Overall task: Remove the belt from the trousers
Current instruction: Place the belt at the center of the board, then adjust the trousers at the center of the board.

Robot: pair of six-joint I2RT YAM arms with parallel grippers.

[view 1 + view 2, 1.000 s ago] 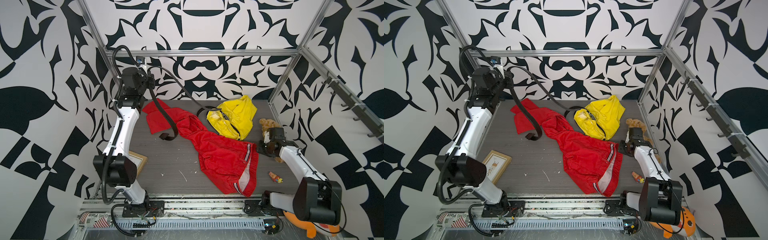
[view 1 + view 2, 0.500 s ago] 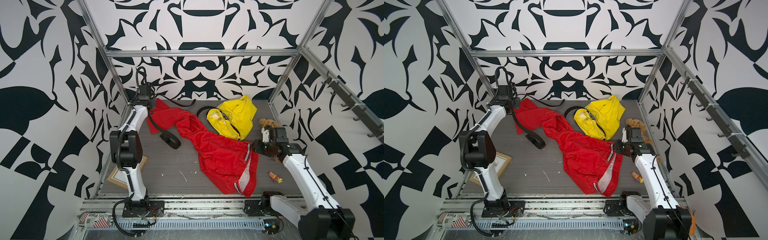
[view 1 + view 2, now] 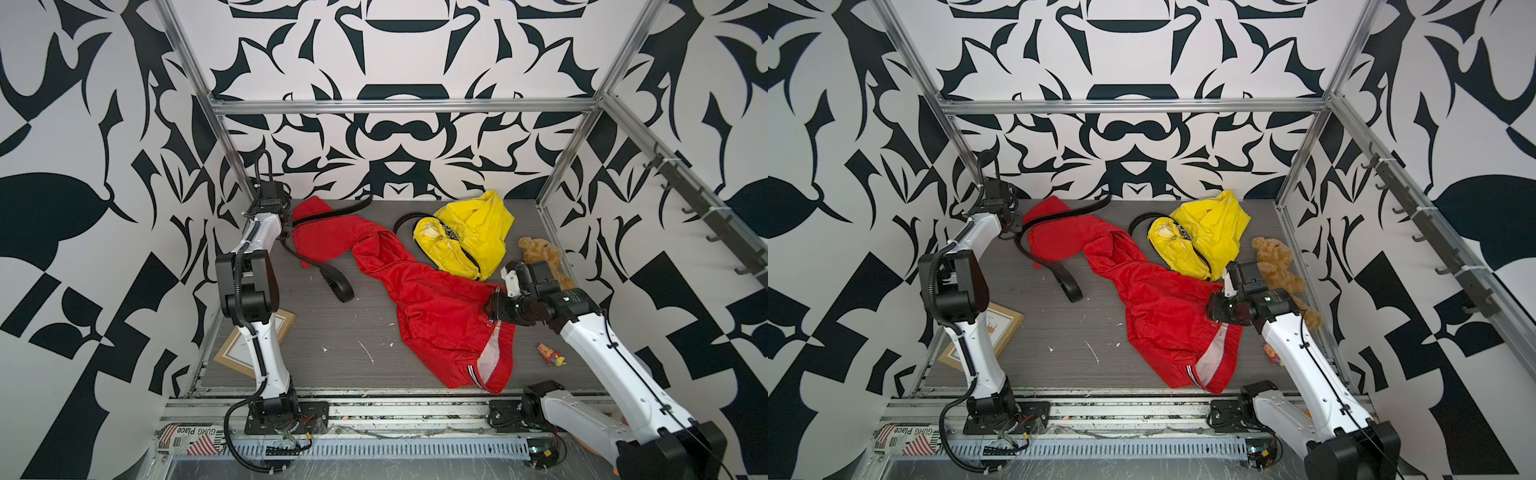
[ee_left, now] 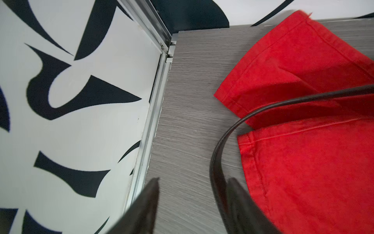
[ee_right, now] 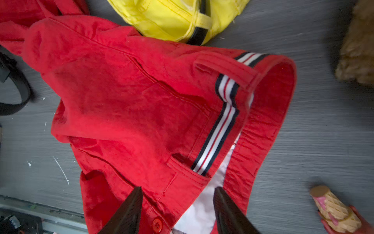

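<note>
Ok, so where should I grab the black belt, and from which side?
Probably the stretch of black belt on bare table between the red trousers and its folded end, from above, jaws across its width. There it lies clear of cloth, so nothing else gets pinched.

We find the trousers (image 3: 436, 307) stretched slantwise across the table (image 3: 332, 332), legs toward the far left corner, waist toward the near right. The belt (image 3: 328, 276) crosses the far leg and bends round at the left gripper (image 4: 193, 180), between its fingers. It ends on the table left of the trousers. Another garment (image 3: 469, 237) lies behind the trousers, touching them, with what may be a second belt (image 3: 401, 220) at its left. Right of it sits a teddy bear (image 3: 540, 253), just behind the right gripper (image 5: 178, 189), which hangs over the waist. A toy cone (image 3: 550, 356) lies right of the waist. A picture frame (image 3: 232, 353) lies near left, partly beneath the left arm (image 3: 249, 291).
</note>
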